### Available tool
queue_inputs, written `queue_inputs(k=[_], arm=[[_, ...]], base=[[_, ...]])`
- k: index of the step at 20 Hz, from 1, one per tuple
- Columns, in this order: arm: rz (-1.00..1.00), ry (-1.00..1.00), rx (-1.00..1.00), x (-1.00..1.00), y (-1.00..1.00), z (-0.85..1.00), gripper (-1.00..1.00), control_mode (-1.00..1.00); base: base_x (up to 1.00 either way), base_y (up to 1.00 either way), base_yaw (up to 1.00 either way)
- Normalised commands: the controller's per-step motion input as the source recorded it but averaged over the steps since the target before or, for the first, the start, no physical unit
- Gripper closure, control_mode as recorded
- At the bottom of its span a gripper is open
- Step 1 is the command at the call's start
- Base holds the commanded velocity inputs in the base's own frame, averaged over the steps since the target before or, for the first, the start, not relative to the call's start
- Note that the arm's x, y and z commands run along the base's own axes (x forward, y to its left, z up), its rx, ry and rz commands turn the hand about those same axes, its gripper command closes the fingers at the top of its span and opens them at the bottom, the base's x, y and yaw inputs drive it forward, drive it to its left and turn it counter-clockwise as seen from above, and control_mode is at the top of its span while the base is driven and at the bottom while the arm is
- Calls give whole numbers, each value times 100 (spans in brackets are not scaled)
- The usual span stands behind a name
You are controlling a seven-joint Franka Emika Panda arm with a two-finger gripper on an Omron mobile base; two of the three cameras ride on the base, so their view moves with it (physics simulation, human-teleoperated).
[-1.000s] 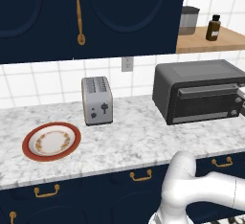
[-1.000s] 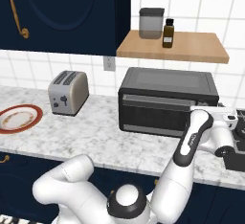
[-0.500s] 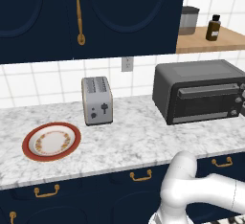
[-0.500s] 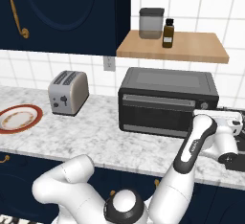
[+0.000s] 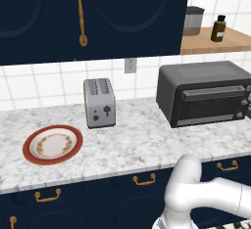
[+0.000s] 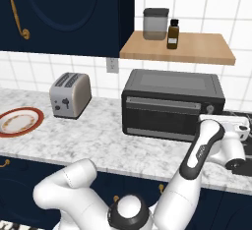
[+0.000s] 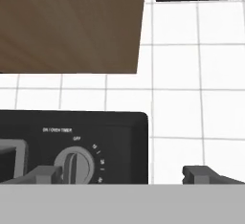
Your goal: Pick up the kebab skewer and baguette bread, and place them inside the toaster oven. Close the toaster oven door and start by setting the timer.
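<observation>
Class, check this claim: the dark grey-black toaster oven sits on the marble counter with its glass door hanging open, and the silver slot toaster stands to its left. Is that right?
Not quite. The dark grey-black toaster oven has its glass door shut, flush against the front, as the right base view shows. It does sit on the marble counter, with the silver slot toaster to its left.

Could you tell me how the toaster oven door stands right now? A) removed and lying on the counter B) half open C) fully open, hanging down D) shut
D: the toaster oven door sits flush against the toaster oven, its bar handle level across the top.
</observation>
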Motion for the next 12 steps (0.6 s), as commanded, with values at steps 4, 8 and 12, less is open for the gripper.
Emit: queue_inputs(k=[4, 8, 12], arm=[[0, 0, 0, 20, 3, -4, -100, -100], [0, 0, 0, 24, -4, 0, -100, -100], [0, 0, 0, -13, -8, 0, -100, -100]], base=[[0, 0, 0], [0, 0, 0], [0, 0, 0]])
